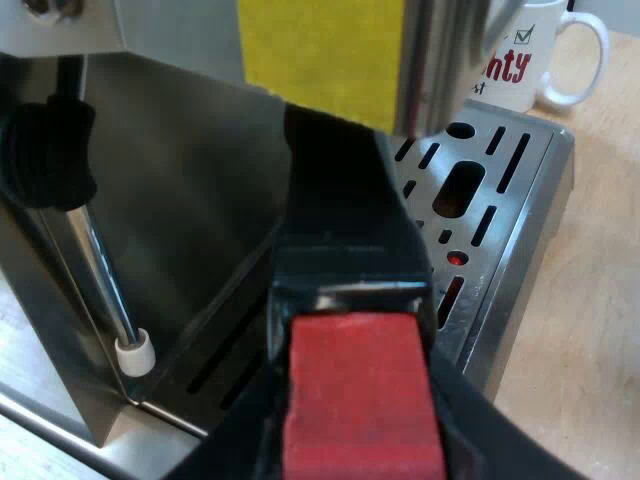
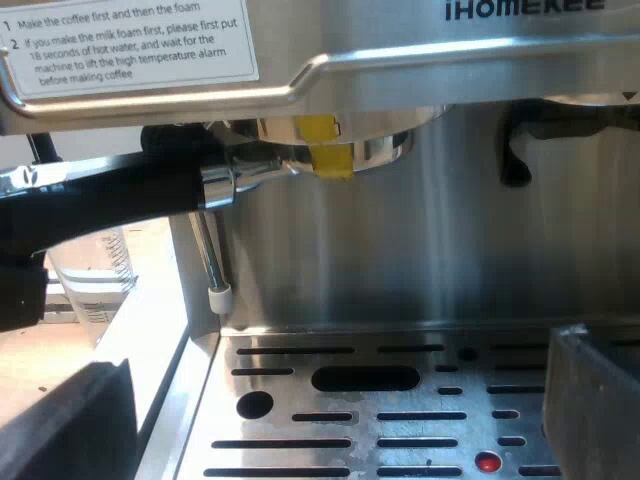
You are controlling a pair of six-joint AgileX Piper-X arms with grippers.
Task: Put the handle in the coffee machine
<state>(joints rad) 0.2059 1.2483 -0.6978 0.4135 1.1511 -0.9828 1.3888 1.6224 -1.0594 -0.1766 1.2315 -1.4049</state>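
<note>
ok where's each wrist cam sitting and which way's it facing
Left wrist view: on the left gripper, looking along the handle at the machine's front; its fingers flank the red end.
Right wrist view: on the right gripper, low over the drip tray, facing the machine's front; its open fingers frame the tray.
Both show the handle, drip tray and steam wand tip.

mug print half hidden by the espresso machine; measuring glass partly behind the handle, its markings unreadable.
</note>
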